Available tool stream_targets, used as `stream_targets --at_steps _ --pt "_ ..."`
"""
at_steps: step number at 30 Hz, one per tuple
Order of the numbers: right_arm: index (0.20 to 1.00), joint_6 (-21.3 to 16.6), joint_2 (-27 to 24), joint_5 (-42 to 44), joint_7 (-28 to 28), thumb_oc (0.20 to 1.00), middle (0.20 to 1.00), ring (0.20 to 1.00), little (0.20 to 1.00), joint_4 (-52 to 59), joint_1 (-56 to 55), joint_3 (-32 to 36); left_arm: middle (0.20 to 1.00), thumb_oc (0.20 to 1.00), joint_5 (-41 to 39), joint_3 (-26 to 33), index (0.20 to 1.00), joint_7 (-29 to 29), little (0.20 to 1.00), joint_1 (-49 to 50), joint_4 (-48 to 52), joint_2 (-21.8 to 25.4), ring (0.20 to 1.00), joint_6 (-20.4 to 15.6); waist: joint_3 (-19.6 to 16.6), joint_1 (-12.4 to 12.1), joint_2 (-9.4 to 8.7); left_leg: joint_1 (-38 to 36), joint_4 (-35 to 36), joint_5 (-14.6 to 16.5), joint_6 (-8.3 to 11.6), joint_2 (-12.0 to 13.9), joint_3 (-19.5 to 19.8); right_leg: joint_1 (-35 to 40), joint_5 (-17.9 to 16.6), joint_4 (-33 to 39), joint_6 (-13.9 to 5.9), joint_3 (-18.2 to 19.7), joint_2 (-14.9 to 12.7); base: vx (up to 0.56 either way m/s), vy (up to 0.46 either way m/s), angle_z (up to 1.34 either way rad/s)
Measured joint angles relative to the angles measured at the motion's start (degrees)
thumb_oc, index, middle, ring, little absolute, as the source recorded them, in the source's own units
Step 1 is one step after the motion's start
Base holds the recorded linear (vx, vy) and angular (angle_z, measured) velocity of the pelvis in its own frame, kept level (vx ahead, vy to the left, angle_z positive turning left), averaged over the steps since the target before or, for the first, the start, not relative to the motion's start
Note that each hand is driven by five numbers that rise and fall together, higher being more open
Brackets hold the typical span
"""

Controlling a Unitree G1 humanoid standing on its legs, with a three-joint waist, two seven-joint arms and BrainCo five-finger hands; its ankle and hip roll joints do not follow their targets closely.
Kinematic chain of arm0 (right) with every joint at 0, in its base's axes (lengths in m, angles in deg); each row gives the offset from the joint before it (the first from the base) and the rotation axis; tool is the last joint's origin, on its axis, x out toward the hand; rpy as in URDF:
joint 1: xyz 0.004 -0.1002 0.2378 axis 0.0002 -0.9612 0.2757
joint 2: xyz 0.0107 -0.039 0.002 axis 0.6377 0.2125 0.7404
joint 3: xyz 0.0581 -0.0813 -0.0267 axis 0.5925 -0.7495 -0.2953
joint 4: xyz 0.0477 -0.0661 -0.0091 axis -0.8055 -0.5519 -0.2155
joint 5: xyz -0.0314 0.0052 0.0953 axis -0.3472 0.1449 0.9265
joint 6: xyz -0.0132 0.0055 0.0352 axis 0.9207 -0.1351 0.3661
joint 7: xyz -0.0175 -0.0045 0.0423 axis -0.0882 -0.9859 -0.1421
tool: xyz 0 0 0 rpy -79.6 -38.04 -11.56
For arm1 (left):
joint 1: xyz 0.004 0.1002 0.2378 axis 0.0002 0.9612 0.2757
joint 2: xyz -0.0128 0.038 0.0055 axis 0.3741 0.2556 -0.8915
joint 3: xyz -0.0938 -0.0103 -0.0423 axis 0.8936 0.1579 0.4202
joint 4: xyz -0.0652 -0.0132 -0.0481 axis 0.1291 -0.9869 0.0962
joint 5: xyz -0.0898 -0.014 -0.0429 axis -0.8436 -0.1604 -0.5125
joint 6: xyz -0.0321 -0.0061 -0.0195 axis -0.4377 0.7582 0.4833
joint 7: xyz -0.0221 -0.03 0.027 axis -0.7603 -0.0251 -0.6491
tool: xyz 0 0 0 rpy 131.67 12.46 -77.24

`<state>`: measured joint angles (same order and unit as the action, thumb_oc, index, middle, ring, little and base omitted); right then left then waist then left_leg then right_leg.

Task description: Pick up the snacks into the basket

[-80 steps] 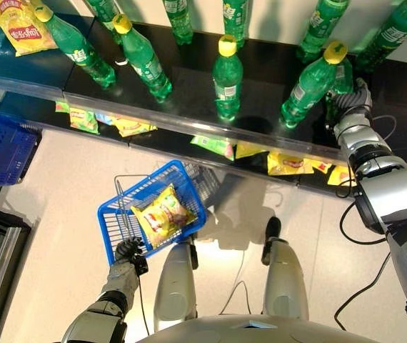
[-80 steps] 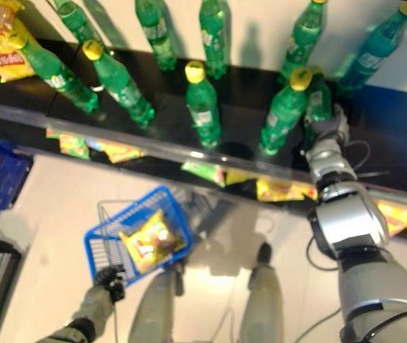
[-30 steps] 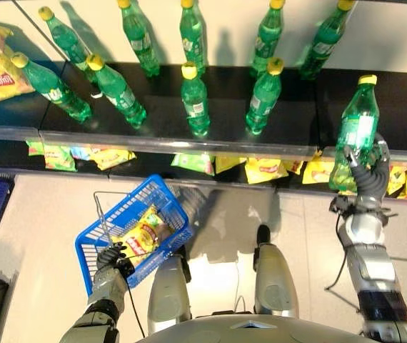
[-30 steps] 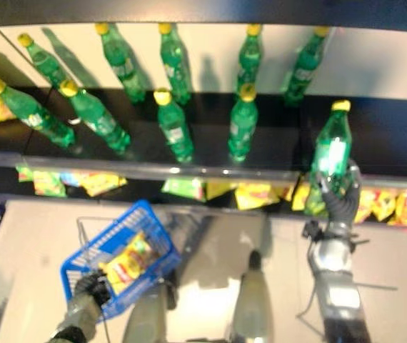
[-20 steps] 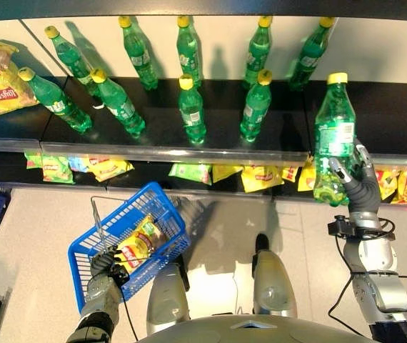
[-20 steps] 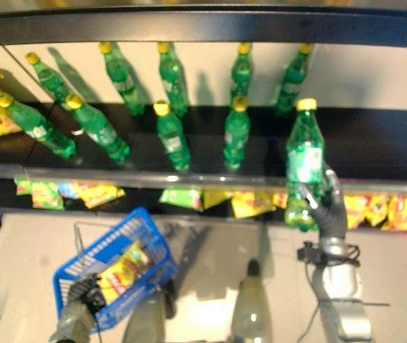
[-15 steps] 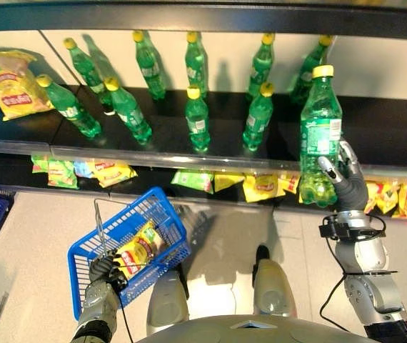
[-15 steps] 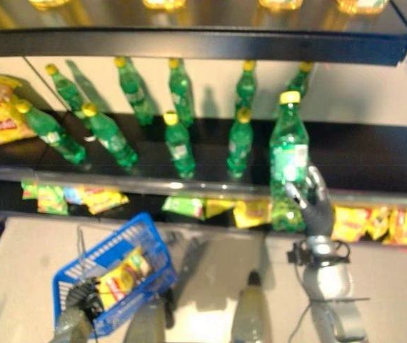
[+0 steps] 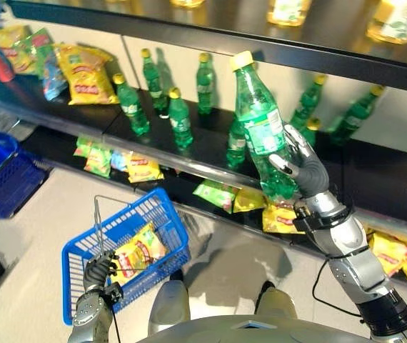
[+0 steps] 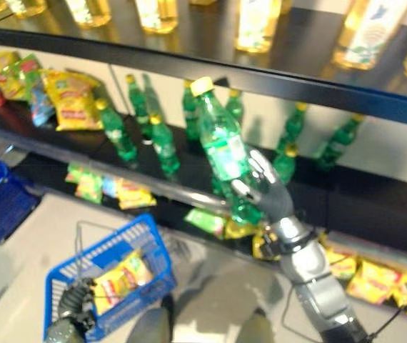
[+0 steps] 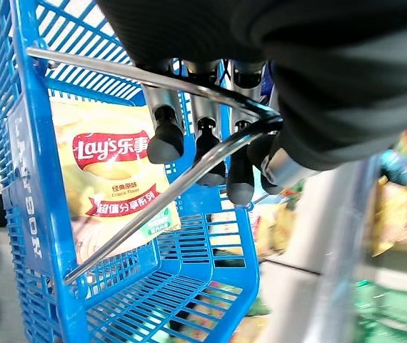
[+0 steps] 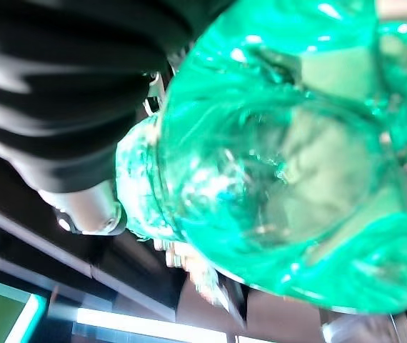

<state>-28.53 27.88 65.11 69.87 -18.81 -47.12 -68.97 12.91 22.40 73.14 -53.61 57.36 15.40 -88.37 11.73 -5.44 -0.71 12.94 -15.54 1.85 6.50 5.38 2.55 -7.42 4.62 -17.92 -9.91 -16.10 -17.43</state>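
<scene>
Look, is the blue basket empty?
No, a yellow bag of chips lies inside the blue basket, which the left hand holds by its wire handle.

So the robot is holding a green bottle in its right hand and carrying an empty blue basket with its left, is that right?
Not quite: the blue basket is not empty. A yellow bag of crisps lies in it, as the left wrist view shows. The rest holds: the right hand grips the green bottle, and the left hand carries the basket by its handle.
</scene>
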Motion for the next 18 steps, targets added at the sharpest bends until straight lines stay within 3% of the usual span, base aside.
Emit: stream_targets --at_steps 6,18 --pt "0.2 1.3 0.3 -3.4 -1.3 0.2 0.2 0.2 0.2 -3.1 3.9 -5.4 0.2 0.2 -0.2 -0.4 0.2 -2.2 0.2 0.9 6.1 2.3 0.2 0.0 -0.4 -3.5 -0.71 0.9 0.4 -0.3 0.16 -1.4 3.8 2.4 1.5 0.8 -0.6 -3.8 -0.7 0.04 -0.021 0.4" --pt "0.2 3.4 2.4 -14.1 -1.7 0.2 0.2 0.2 0.2 -13.6 13.5 -11.5 0.2 0.2 -0.8 -0.6 0.2 -3.7 0.2 2.2 16.1 5.9 0.2 0.0 0.4 -7.7 -1.63 2.7 1.0 -1.1 0.68 -2.6 7.4 4.2 1.7 3.2 -1.13 -8.1 -0.7 0.02 -0.012 0.18"
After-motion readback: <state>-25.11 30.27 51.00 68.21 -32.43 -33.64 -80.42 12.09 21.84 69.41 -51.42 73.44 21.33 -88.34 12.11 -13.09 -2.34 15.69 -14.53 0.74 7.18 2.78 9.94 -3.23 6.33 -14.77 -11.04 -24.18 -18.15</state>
